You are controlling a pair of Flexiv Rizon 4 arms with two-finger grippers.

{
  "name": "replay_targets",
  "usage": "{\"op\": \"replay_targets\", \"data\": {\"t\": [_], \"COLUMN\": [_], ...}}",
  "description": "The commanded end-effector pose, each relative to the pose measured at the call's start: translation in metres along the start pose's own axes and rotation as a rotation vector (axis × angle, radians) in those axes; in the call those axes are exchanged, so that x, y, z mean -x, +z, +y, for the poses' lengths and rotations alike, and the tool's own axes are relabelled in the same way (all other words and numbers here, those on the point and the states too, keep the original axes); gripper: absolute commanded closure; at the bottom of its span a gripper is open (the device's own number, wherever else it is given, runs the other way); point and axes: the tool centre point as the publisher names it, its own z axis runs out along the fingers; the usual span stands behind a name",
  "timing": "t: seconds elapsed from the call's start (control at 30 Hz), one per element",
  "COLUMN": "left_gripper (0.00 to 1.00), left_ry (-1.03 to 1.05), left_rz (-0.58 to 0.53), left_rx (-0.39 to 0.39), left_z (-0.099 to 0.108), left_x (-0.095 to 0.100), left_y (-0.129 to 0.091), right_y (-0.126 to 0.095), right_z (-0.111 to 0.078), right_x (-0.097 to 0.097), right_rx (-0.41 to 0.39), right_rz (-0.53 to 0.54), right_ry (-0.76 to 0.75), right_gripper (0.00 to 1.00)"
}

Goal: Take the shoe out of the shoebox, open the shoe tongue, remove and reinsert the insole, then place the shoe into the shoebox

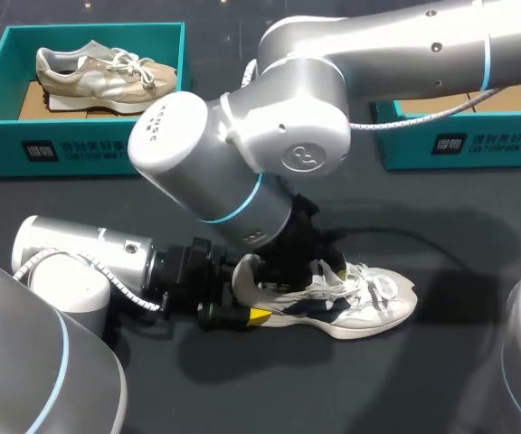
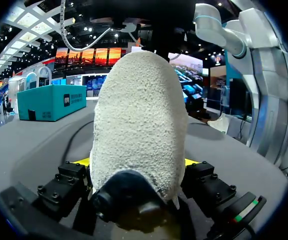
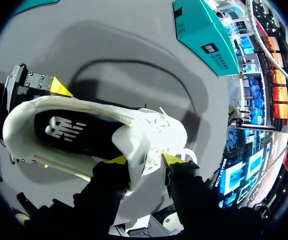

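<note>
A white sneaker (image 1: 369, 312) lies on its sole on the dark table, toe to the right. My left gripper (image 1: 242, 305) comes in low from the left, fingers against both sides of the heel (image 2: 139, 125). From above, my right gripper (image 3: 144, 160) has its yellow tips pressed on either side of the white tongue (image 3: 139, 147). Behind the tongue the shoe mouth gapes, and the black insole (image 3: 69, 132) shows inside. In the head view my right arm's wrist (image 1: 288, 235) hides the shoe's middle.
A teal shoebox (image 1: 89, 145) at the back left holds a beige sneaker (image 1: 102, 77). A second teal shoebox (image 1: 478, 140) stands at the back right, partly behind my right arm. A dark cable (image 1: 396, 237) curves over the table behind the shoe.
</note>
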Motion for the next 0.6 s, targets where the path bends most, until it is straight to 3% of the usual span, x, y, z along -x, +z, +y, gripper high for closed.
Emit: {"op": "replay_targets", "data": {"t": [0.03, 0.23, 0.43, 0.6], "left_gripper": [1.00, 1.00, 1.00, 1.00], "left_ry": [0.000, 0.000, 0.000, 0.000], "left_rz": [-0.003, -0.003, -0.003, -0.003], "left_rx": [0.003, 0.003, 0.003, 0.003], "left_z": [0.002, 0.002, 0.002, 0.002], "left_x": [0.002, 0.002, 0.002, 0.002], "left_y": [0.003, 0.003, 0.003, 0.003], "right_y": [0.003, 0.007, 0.007, 0.008], "right_z": [-0.009, -0.009, -0.008, -0.008], "right_x": [0.005, 0.011, 0.023, 0.039], "right_rx": [0.009, -0.014, -0.031, -0.023], "right_rz": [0.039, 0.097, 0.142, 0.239], "right_ry": [0.517, 0.516, 0.479, 0.394], "right_gripper": [0.72, 1.00, 1.00, 1.00]}}
